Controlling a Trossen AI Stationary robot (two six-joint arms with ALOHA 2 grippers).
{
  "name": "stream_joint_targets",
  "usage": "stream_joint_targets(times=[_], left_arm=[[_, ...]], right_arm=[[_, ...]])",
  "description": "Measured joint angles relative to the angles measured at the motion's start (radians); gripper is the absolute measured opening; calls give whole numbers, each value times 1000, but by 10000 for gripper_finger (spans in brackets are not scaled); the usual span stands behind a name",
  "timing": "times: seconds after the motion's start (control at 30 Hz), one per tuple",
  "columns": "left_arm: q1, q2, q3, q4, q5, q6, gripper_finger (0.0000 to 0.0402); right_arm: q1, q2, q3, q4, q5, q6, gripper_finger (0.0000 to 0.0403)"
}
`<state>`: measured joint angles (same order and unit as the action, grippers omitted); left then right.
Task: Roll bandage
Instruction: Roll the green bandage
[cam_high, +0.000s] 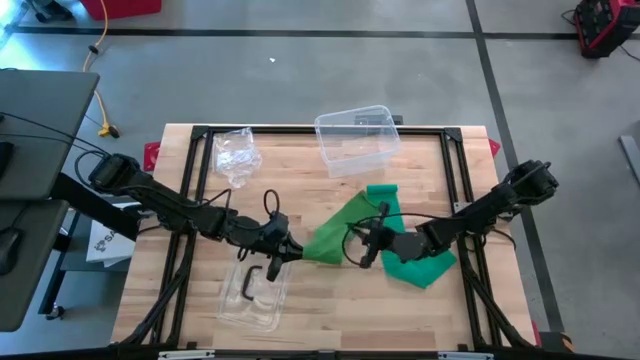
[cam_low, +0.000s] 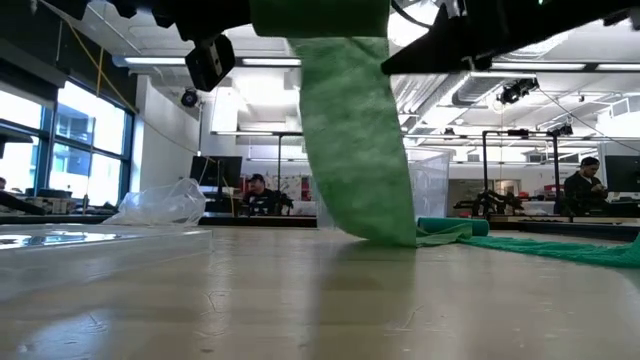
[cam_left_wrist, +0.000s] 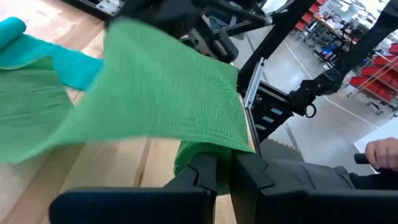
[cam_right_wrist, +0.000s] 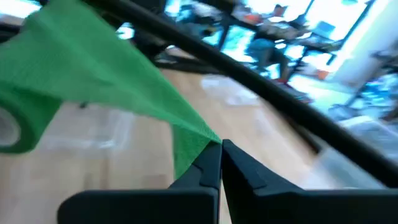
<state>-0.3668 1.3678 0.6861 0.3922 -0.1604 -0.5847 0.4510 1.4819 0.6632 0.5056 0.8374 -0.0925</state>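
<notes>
A green bandage (cam_high: 335, 225) lies across the table's middle. Its rolled end (cam_left_wrist: 189, 155) is lifted, and a flat band (cam_low: 355, 140) runs from the roll down to the table. The loose remainder (cam_high: 420, 265) is heaped at the right, with a teal end (cam_left_wrist: 12, 31) farther off. My left gripper (cam_high: 292, 250) comes in from the table's left and is shut on the roll. My right gripper (cam_high: 362, 248) reaches in from the right, just past the roll, shut on the band. My left gripper pinches the bandage's rolled end (cam_left_wrist: 186, 163) between its two fingers, coming nearly level from the table's left. The roll is lifted clear of the table, and the band spreads away from it. My right gripper pinches one side edge of the flat band (cam_right_wrist: 198, 138) between its two fingertips (cam_right_wrist: 208, 163), a short way from the roll (cam_right_wrist: 12, 130). It comes nearly level from the table's right. The held stretch is off the table.
A clear plastic box (cam_high: 355, 138) stands at the far middle, and a crumpled clear bag (cam_high: 238, 150) lies far left. A clear lid with a black handle (cam_high: 255, 285) lies near the front, below my left gripper. A black frame (cam_high: 200, 135) borders the table.
</notes>
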Motion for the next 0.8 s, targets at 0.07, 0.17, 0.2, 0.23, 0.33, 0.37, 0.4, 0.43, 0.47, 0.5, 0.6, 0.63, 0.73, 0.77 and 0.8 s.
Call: stream_joint_targets(times=[0.07, 0.17, 0.2, 0.23, 0.33, 0.37, 0.4, 0.43, 0.47, 0.5, 0.6, 0.63, 0.73, 0.77, 0.8], left_arm=[[0, 0, 0, -10, 0, -30, 16], [1, 0, 0, -13, 0, -57, 16], [1, 0, 0, -13, 0, -62, 16], [1, 0, 0, -13, 0, -68, 16], [1, 0, 0, -13, 0, -88, 16], [3, 0, 0, -13, 1, -95, 16], [6, 0, 0, -13, 3, -106, 16], [7, 0, 0, -13, 3, -119, 16], [10, 0, 0, -13, 6, -129, 16], [13, 0, 0, -13, 8, -136, 16], [22, 0, 0, -3, 61, -138, 16], [24, 0, 0, 7, 87, -137, 16], [27, 0, 0, 36, 143, -111, 16], [24, -4, 0, 40, 155, -105, 16], [19, -9, 0, 40, 164, -100, 16]], right_arm=[[25, -19, 0, 9, 69, -46, 0], [62, -51, 0, 11, 140, -118, 0], [71, -62, 0, 13, 151, -139, 0], [78, -72, 0, 17, 154, -155, 0], [82, -87, 0, 26, 156, -177, 0], [81, -88, 0, 44, 156, -193, 0], [81, -88, 3, 67, 154, -214, 0], [81, -88, 13, 88, 145, -243, 0], [80, -88, 26, 104, 119, -274, 0], [77, -89, 43, 107, 97, -298, 0], [51, -89, 88, 86, 75, -356, 0], [34, -89, 96, 69, 75, -359, 0], [-25, -90, 86, -21, 60, -301, 0], [-41, -90, 70, -69, 51, -249, 0], [-54, -90, 52, -123, 37, -187, 0]])
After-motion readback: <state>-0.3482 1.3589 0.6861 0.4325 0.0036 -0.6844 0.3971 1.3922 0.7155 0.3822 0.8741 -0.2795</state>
